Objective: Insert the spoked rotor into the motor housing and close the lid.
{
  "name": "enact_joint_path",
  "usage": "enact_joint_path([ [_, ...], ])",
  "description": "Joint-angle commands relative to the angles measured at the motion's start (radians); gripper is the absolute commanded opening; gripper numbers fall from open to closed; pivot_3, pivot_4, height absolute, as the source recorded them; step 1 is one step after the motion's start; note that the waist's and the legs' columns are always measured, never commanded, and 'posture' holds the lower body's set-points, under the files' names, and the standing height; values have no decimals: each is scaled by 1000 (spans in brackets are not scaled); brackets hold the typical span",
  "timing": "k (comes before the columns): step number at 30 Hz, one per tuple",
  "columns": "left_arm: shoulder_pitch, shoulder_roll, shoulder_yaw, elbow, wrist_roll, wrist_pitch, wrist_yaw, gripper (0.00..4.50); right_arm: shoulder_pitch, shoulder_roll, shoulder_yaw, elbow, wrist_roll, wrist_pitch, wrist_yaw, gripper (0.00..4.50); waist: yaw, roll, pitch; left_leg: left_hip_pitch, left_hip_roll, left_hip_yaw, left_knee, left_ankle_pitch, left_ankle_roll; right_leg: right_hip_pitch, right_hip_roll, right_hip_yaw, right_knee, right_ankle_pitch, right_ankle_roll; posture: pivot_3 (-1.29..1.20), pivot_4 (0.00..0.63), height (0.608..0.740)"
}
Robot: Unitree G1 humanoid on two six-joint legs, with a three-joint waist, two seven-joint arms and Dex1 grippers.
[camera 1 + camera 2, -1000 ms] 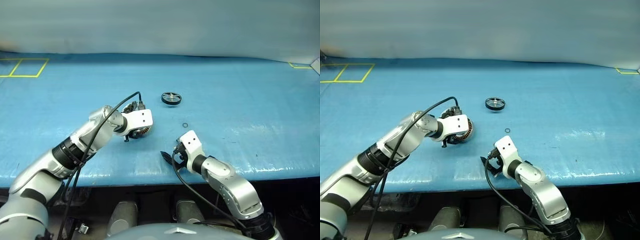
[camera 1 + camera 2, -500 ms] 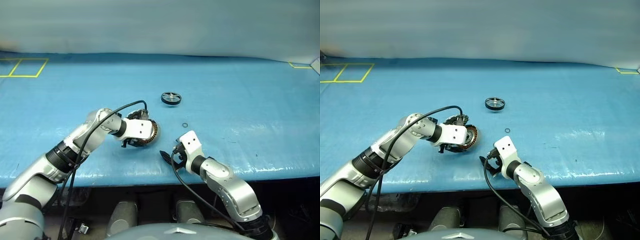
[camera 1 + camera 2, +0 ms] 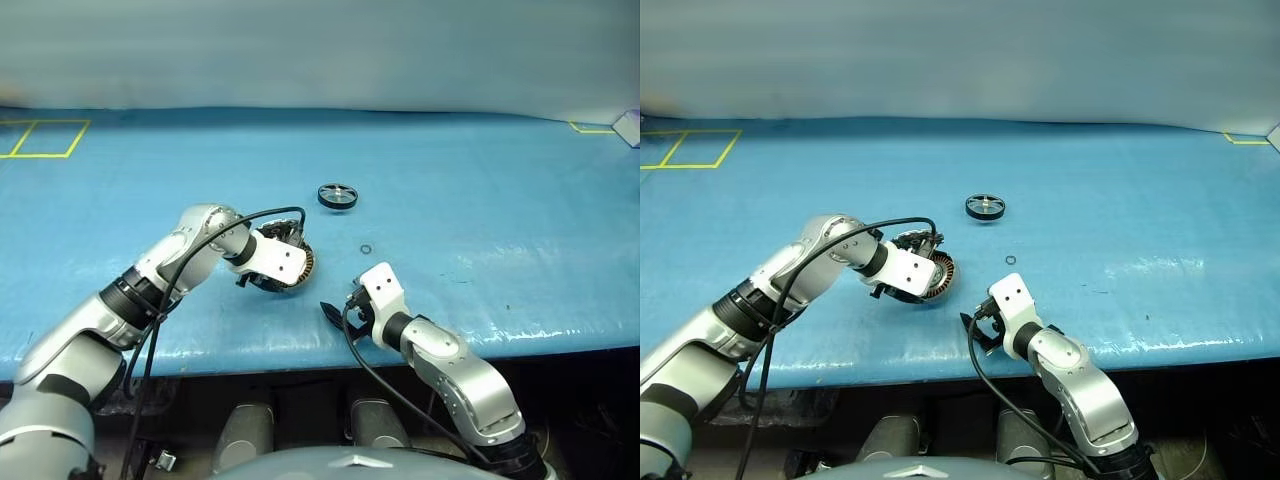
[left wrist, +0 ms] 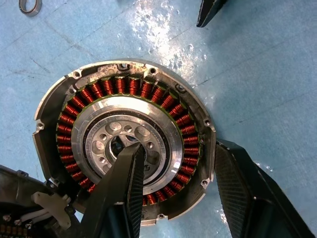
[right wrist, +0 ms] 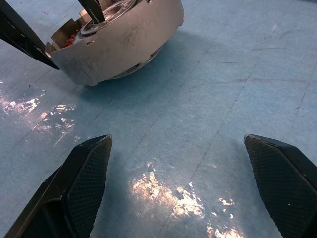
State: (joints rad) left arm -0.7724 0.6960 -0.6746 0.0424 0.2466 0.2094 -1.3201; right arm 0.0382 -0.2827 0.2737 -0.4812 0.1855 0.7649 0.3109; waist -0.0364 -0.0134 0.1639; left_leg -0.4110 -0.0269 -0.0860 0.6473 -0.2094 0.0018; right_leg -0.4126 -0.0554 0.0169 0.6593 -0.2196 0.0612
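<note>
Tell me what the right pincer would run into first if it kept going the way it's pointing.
Probably the motor housing, held tilted in the left pincer. The right pincer stands open, bare blue table between them.

The left gripper (image 4: 173, 188) has rolled, tipping the held motor housing (image 4: 124, 144) windings-up.
</note>
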Motion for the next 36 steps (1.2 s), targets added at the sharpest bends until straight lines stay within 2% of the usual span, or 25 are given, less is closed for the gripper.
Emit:
enact_joint_path([
  [1,-1,6,-8,-7,6,-30,-73,1814,4,2,-13,-47,1,-13,-5,4500,0,0,0,0,0,0,0,0,0,0,0,0,0,0,0,0,150,740],
  [10,2,8,18,-15,30,-8,-103,1814,16,0,-15,-51,2,-13,-10,4500,-1,0,0,0,0,0,0,0,0,0,0,0,0,0,0,0,150,740],
  [11,1,8,20,-17,30,-6,-103,2524,16,1,-13,-50,2,-12,-10,4500,-1,0,0,0,0,0,0,0,0,0,0,0,0,0,0,0,150,740],
  [13,3,9,23,-28,28,-6,-107,3012,13,3,-10,-49,2,-11,-9,4500,-1,0,0,0,1,0,0,0,0,0,0,0,0,0,-1,0,150,740],
  [17,12,4,37,-58,13,-4,-113,4381,8,1,-10,-49,3,-9,-6,4500,0,0,0,0,0,0,0,0,0,0,0,0,0,0,0,0,150,740],
  [18,15,1,41,-68,7,-3,-114,4478,8,-1,-11,-50,3,-8,-5,4500,1,0,0,0,0,-1,0,0,0,0,0,0,0,0,0,0,150,740],
  [26,59,-28,108,-220,-139,94,-152,4478,15,-21,-25,-61,7,6,-1,4500,2,0,0,-1,0,-1,0,0,0,0,0,0,0,0,0,0,150,740],
  [33,168,28,232,-444,-282,259,-113,4478,56,-51,-69,-90,20,22,-2,4500,0,1,1,0,1,-1,0,0,0,0,0,0,0,-1,-1,0,150,740],
  [36,269,24,318,-517,-353,345,-36,3905,73,-64,-98,-95,26,26,0,4500,1,1,1,0,1,-2,0,0,0,0,-1,0,0,-1,-1,0,150,740],
])
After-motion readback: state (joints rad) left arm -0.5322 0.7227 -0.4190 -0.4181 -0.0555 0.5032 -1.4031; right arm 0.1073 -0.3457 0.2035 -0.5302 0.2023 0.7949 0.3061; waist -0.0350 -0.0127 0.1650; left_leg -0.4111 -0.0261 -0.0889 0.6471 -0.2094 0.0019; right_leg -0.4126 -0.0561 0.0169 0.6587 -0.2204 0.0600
